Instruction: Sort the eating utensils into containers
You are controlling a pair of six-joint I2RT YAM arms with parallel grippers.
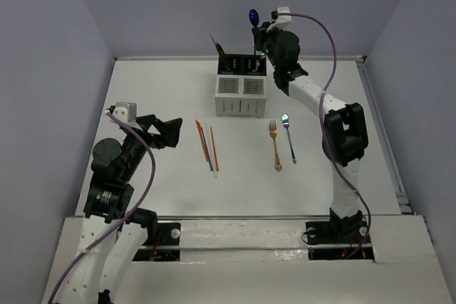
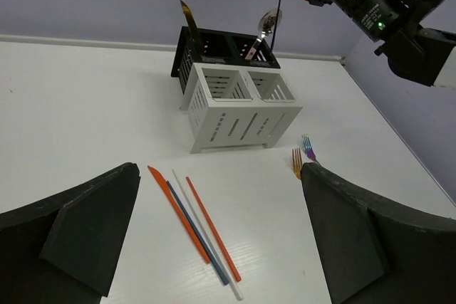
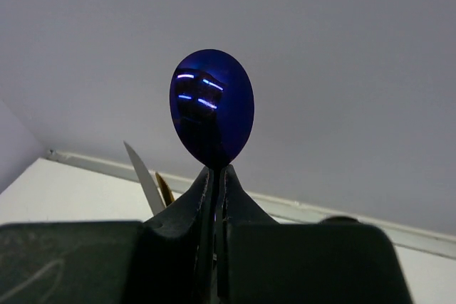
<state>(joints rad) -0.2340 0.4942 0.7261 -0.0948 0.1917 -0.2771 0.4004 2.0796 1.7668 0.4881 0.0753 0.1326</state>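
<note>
Right arm (image 1: 312,96) stretches far and high, right gripper (image 3: 217,176) pinched on a blue spoon (image 3: 211,115); left gripper (image 1: 177,135) hovers near-left, jaws spread wide.

Blue spoon (image 3: 211,115) handle hidden between jaws; caddy (image 1: 241,95) contents too small.

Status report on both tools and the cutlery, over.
Right tool shut on blue spoon, bowl up, above caddy. Left tool open, empty. Chopsticks, gold fork, purple fork on table. Nothing in the way.
</note>
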